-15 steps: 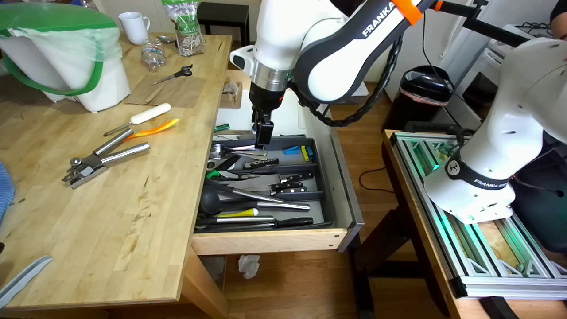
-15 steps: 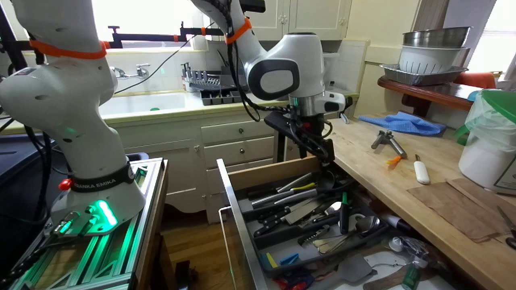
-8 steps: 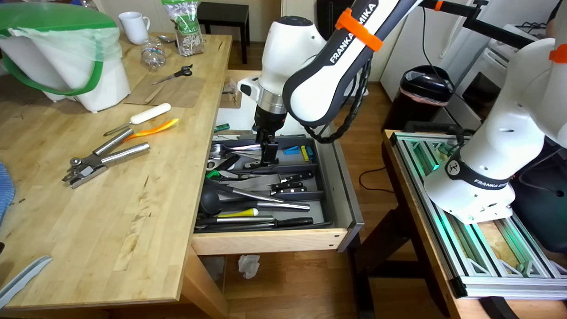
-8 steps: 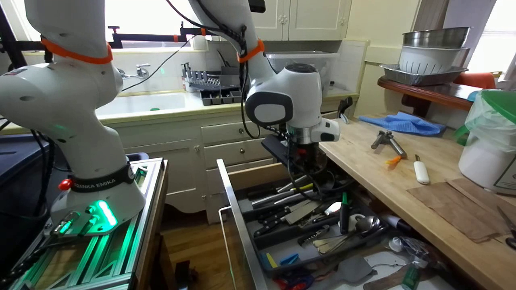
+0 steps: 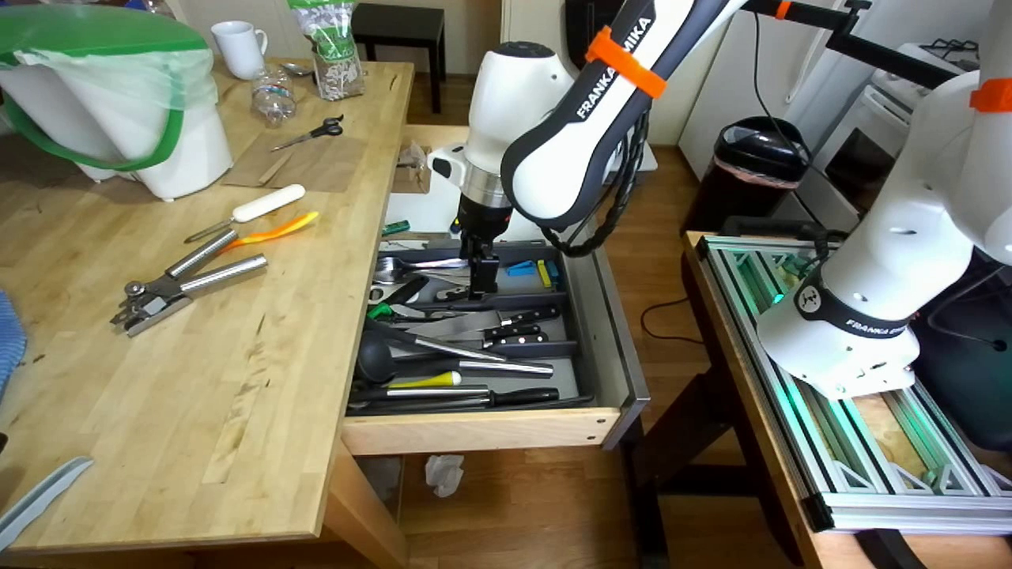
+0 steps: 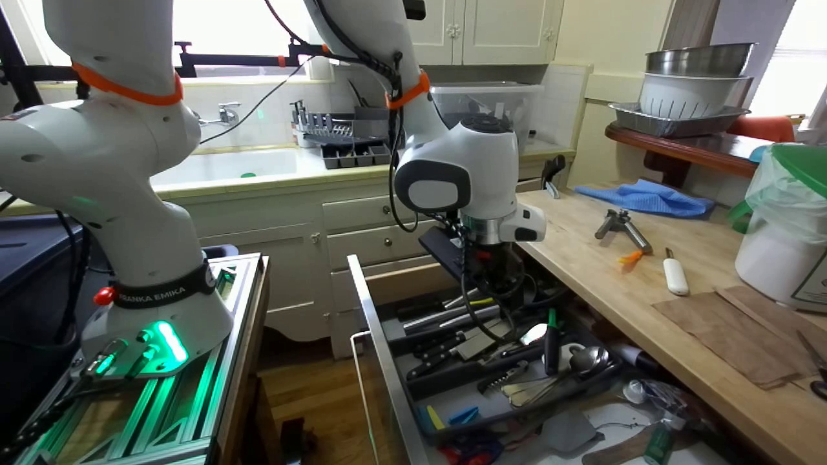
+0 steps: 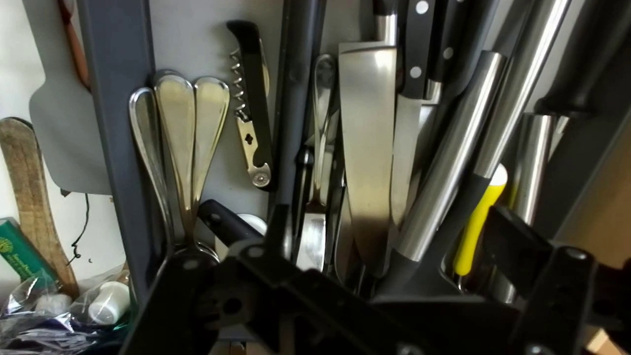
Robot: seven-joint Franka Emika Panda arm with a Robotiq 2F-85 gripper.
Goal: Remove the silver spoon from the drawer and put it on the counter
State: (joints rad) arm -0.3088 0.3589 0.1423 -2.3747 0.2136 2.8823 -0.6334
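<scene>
A white arm [image 5: 553,150] is reaching over the open drawer [image 5: 482,433], its gripper [image 7: 389,212] pointing down into the dark grey tray [image 7: 116,74]. In the wrist view the fingers [image 7: 278,227] are standing wide apart, a broad blade [image 7: 367,138] and steel handles [image 7: 451,158] showing in the gap. In an exterior view the gripper is hanging by a divider [image 5: 522,302]; whether it is touching, I cannot tell. A silver spoon [image 6: 589,359] is lying in the tray, its bowl toward the counter [image 5: 277,379], sharing a compartment [image 7: 192,49] with a corkscrew [image 7: 255,88] and blue and yellow clips [image 5: 544,273]. In the wrist view several silver handles [image 7: 178,113] are fanning out there; which is the spoon's, I cannot tell. On the counter a two-handled steel tool [image 5: 178,284], scissors [image 5: 320,130] and a green-lidded bin [image 5: 194,162] are resting.
</scene>
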